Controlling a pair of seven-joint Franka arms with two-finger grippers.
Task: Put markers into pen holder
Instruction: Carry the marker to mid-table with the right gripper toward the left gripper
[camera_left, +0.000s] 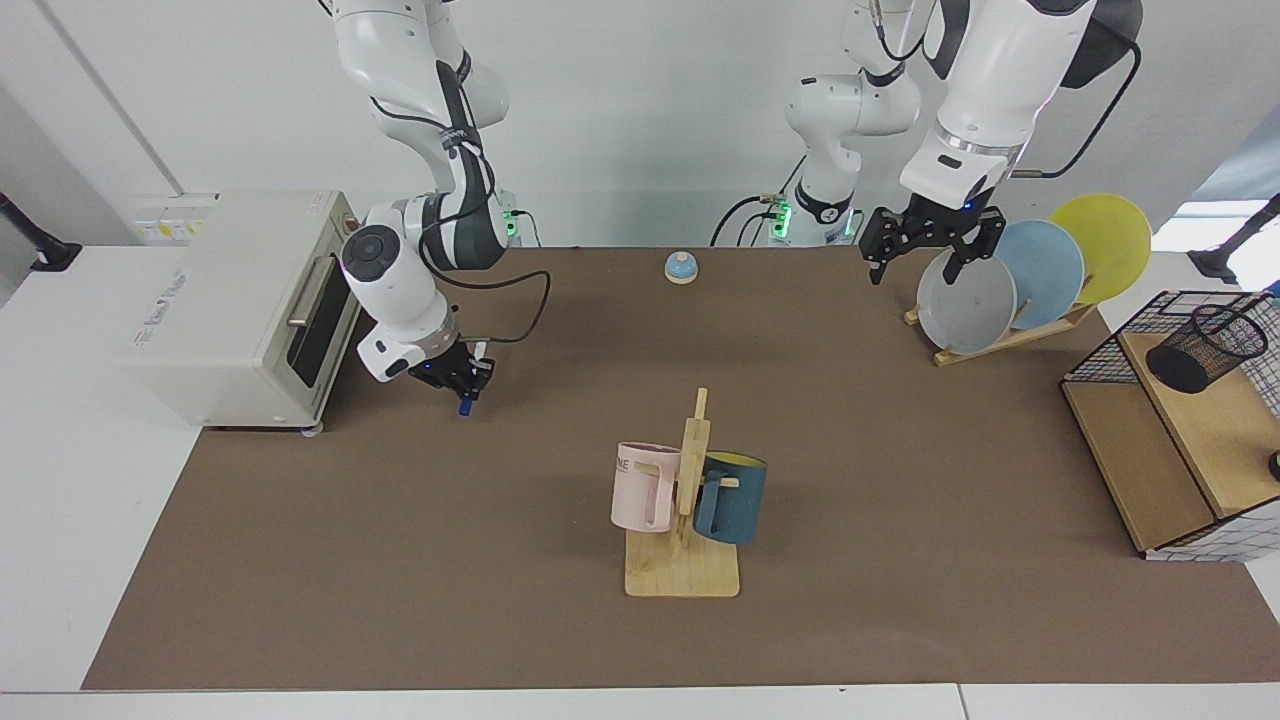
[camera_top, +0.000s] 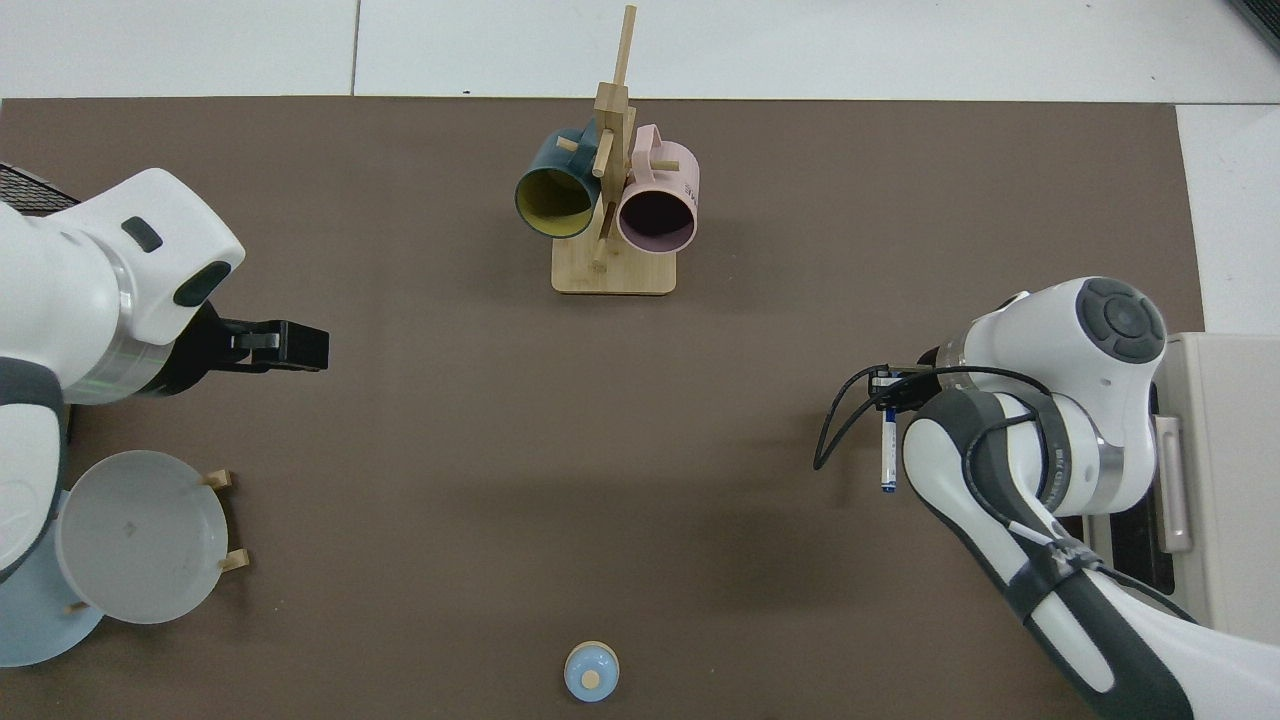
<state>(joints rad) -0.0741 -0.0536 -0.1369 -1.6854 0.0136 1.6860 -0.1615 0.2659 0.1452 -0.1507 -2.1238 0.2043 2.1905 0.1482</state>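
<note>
Brown mat (camera_left: 500, 560) covers the table, toaster oven (camera_left: 240, 300) at its edge. Right gripper (camera_left: 462, 385) hangs just above the mat near the oven, clamped on the marker (camera_top: 887, 450), blue end poking down. Left gripper (camera_left: 925, 240) is raised beside the plate rack (camera_left: 1000, 335), fingers spread, nothing in them. Pen holder (camera_left: 1205, 347) lies tilted on the wire basket's wooden shelf (camera_left: 1215, 430), well apart from the marker. Mug stand (camera_left: 685, 570) with 2 mugs sits mid-table.

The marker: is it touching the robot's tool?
Touching. In the facing view the right tool is shut on the marker, whose blue end hangs below it, off the table.
</note>
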